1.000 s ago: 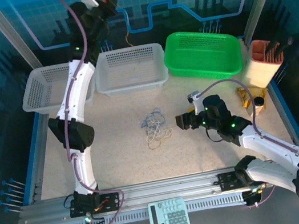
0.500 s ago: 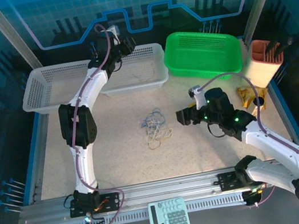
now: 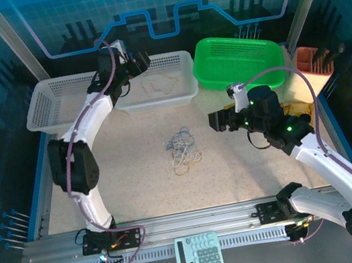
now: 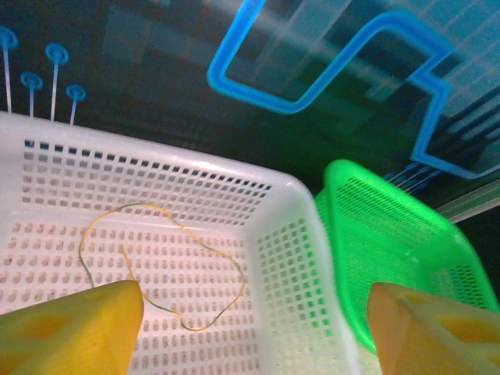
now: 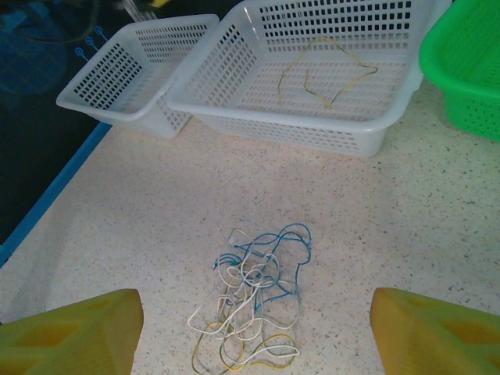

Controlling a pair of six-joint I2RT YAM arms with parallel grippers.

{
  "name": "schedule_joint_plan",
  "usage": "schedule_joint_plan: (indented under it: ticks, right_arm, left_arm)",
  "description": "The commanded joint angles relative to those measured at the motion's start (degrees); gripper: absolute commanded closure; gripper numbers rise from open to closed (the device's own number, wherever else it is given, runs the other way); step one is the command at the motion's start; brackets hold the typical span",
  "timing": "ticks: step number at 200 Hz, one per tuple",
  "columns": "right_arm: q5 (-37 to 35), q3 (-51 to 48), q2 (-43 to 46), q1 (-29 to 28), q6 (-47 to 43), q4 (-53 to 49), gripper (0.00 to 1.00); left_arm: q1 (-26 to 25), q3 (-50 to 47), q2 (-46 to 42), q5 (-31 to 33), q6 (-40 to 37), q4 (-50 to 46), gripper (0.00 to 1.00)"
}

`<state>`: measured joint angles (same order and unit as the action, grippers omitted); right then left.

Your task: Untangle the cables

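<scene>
- Left gripper (image 4: 254, 291) hangs over the white basket (image 4: 283, 190), jaws wide and empty; one tan cable (image 4: 148, 205) lies loose on the basket floor.
- Right gripper (image 5: 254, 297) is likewise wide and empty, high above the table, to the right of the tangle.
- Risk: a pinch mid-knot catches several strands (they cross closely), so the whole clump lifts.
- Risk: thin cord slips between the pads.

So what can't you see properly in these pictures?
- Top view: the cable pile is too small to count.
- Right wrist view: its cords overlap, hiding each one's path.
- Left wrist view: the yellow cable in the white basket runs behind a finger of the left gripper.
- Top view: dark things in the tan holder are too small to name.
</scene>
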<state>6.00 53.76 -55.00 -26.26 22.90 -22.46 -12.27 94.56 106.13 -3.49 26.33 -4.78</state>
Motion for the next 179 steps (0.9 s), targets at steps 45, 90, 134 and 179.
schedule_joint_plan:
  ticks: [45, 90, 134, 179]
  right_arm:
    - [2.70, 3.33, -6.06, 0.09, 1.01, -8.39, 0.26]
    - [-0.10, 8.41, -15.58, -4.96, 0.14, -9.33, 0.29]
    - [-4.70, 16.86, -30.87, -10.81, -1.65, -10.06, 0.32]
    - [-6.29, 27.83, -46.59, -14.88, -4.70, -14.13, 0.39]
  left_arm:
    - [0.06, -21.27, -21.40, -7.67, 8.54, 5.40, 0.03]
    - [-0.16, -42.69, -35.58, -8.87, 18.02, 11.79, 0.01]
    - [-1.06, -57.20, -44.39, -6.85, 24.09, 12.32, 0.01]
    - [-1.57, -65.73, -51.37, -2.99, 28.78, 10.95, 0.01]
